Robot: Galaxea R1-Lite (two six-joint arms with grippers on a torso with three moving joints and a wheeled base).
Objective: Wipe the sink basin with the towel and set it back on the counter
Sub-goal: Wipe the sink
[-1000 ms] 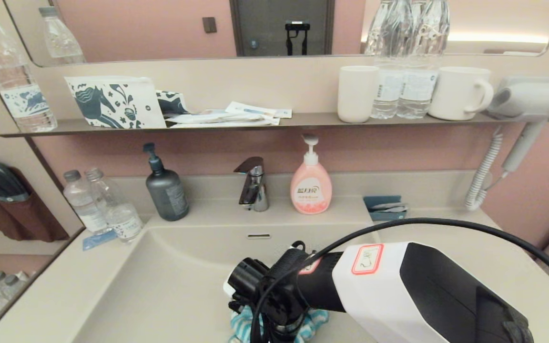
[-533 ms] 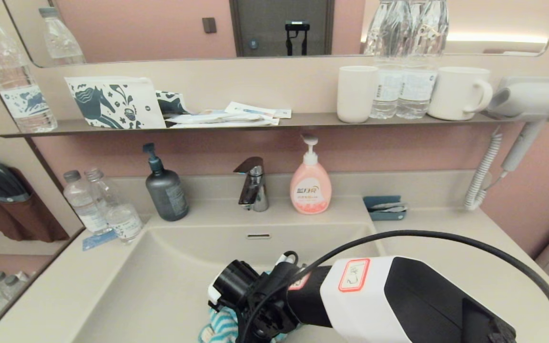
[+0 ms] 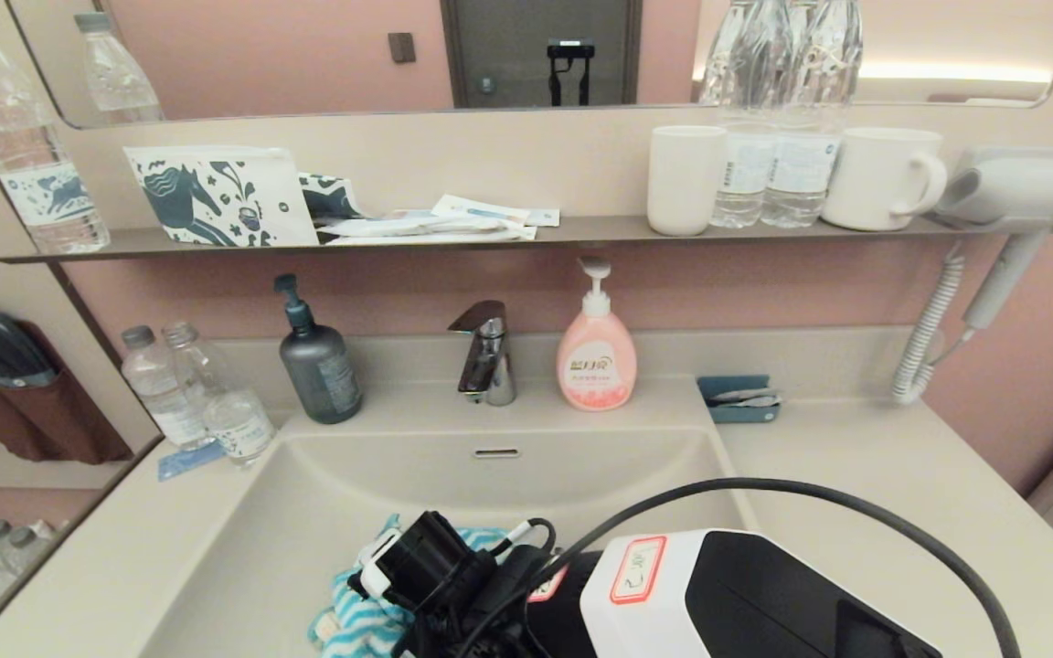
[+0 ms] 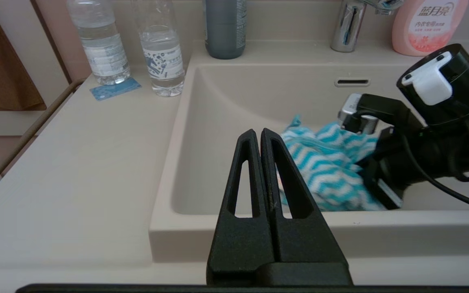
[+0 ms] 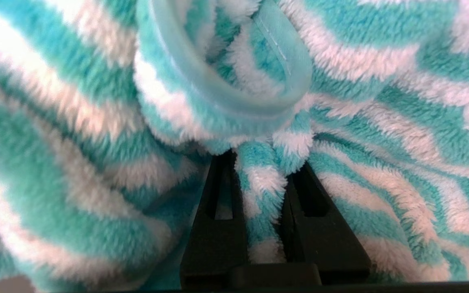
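Observation:
The towel, turquoise and white zigzag, lies bunched on the floor of the beige sink basin, toward its near left part. My right gripper is shut on a fold of the towel, which fills the right wrist view. In the left wrist view the towel shows under the right arm's black wrist. My left gripper is shut and empty, held outside the basin over its front rim. The drain plug is hidden. The beige counter spreads on both sides.
A chrome tap, a dark pump bottle and a pink soap bottle stand behind the basin. Two water bottles stand on the counter at left. A small blue tray sits back right. A wall shelf overhangs.
My right arm has dragged the towel leftward across the basin floor, and more of the cloth now shows to the left of the wrist.

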